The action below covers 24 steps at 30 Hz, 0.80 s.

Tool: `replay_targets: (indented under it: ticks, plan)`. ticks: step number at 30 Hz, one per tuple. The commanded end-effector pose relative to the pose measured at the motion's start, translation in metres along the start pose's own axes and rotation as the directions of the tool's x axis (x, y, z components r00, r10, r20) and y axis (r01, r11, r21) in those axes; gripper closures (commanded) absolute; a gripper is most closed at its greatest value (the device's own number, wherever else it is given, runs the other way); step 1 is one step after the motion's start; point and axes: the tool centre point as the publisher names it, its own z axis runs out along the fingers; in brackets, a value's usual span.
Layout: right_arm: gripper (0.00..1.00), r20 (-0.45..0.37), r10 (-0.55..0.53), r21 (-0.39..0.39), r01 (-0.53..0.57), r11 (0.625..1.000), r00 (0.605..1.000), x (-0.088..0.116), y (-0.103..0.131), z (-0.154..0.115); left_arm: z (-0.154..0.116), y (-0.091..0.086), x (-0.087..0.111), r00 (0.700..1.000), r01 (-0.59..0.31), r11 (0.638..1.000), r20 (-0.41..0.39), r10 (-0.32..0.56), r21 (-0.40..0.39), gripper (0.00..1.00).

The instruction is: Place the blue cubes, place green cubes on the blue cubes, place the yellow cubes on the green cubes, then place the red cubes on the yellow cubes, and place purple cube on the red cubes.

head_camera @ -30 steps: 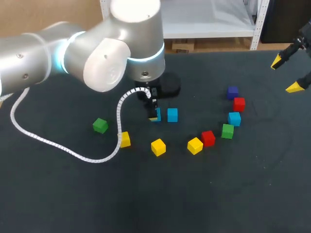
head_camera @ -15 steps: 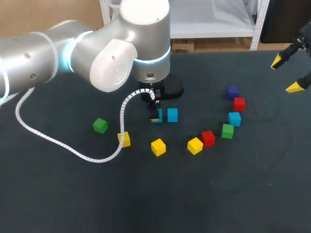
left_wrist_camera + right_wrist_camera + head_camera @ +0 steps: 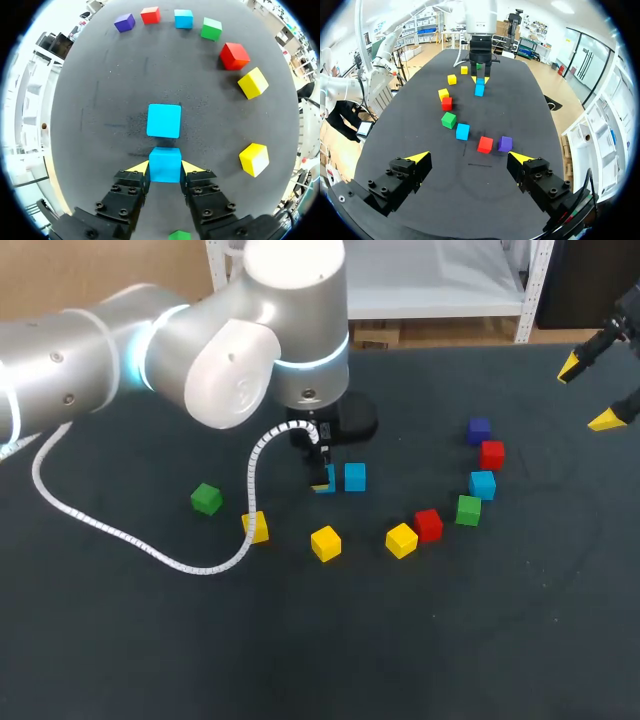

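Dark table (image 3: 300, 660), cubes scattered all over it! Near the middle a blue cube (image 3: 165, 164) is held in my left gripper, just beside a second blue cube (image 3: 164, 120), a slim gap between them. Off to one side an arc curls round: purple cube (image 3: 479, 430), red cube (image 3: 491, 454), third blue cube (image 3: 482, 484), green cube (image 3: 468, 510), second red cube (image 3: 428, 524), yellow cube (image 3: 401, 540), each close to the next. Further along, well spaced, a second yellow cube (image 3: 325, 543), a third yellow cube (image 3: 256, 527), and a lone green cube (image 3: 206, 499) out on its own.
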Motion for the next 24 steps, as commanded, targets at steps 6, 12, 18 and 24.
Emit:
replay_targets:
  ticks: [6, 12, 18, 24]
  plan:
    - [0.0, 0.002, -0.001, -0.001, 0.001, 1.0, 1.0, 0.0003, -0.0003, -0.0001, 0.0014, 0.0029, -0.0014, 1.0, -0.006, 1.0, 0.0, 0.006, 0.006, 1.0]
    - [0.0, 0.002, -0.001, -0.001, 0.001, 1.0, 1.0, 0.0003, -0.0003, -0.0001, 0.0017, 0.0033, -0.002, 1.0, -0.011, 1.0, -0.001, 0.011, 0.002, 0.94]
    - [0.0, 0.002, -0.001, -0.001, 0.001, 1.0, 1.0, 0.0003, -0.0003, -0.0001, 0.0015, 0.0042, -0.0031, 1.0, -0.016, 1.0, 0.005, 0.016, -0.001, 0.93]
    - [0.0, 0.002, -0.001, -0.001, 0.001, 1.0, 1.0, 0.0003, -0.0003, -0.0001, 0.0018, 0.004, -0.0031, 1.0, -0.022, 1.0, 0.004, 0.022, 0.001, 0.91]
